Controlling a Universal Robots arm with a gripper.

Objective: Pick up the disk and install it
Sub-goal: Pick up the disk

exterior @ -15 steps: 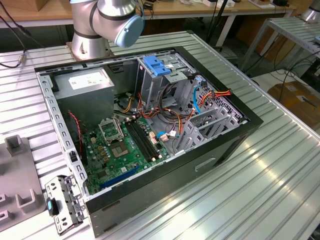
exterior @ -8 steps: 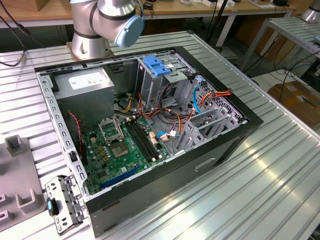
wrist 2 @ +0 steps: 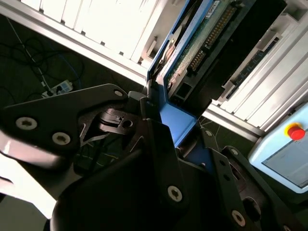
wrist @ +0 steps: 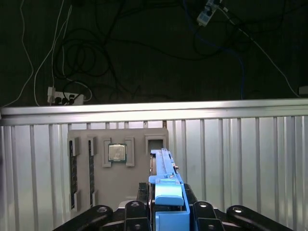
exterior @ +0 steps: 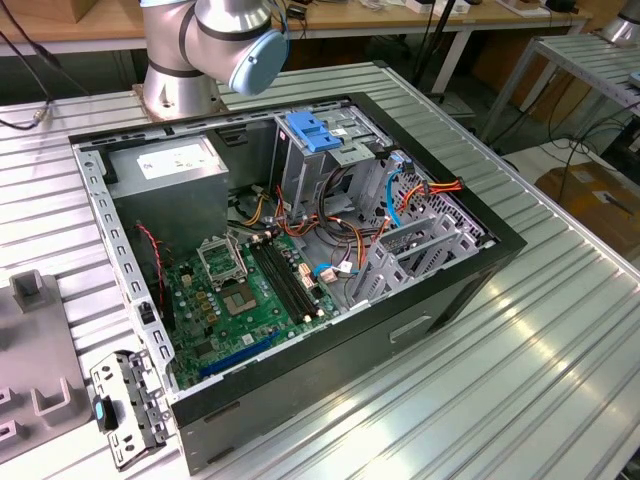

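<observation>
The disk [wrist: 162, 168] is held edge-on in the hand [wrist: 166, 212], which is closed on its blue side rail, prob. so the circuit-board face, seen in the second wrist view, is not pressed. It appears lifted off the tabletop [wrist: 240, 159], over a grey parts tray [wrist: 139, 187] w/ a processor chip [wrist: 117, 153]. In the exterior view the PC case [exterior: 470, 280] is laid open-side up, so the drive cage [exterior: 300, 170] is reachable from above. Install is judged not yet done.
</observation>
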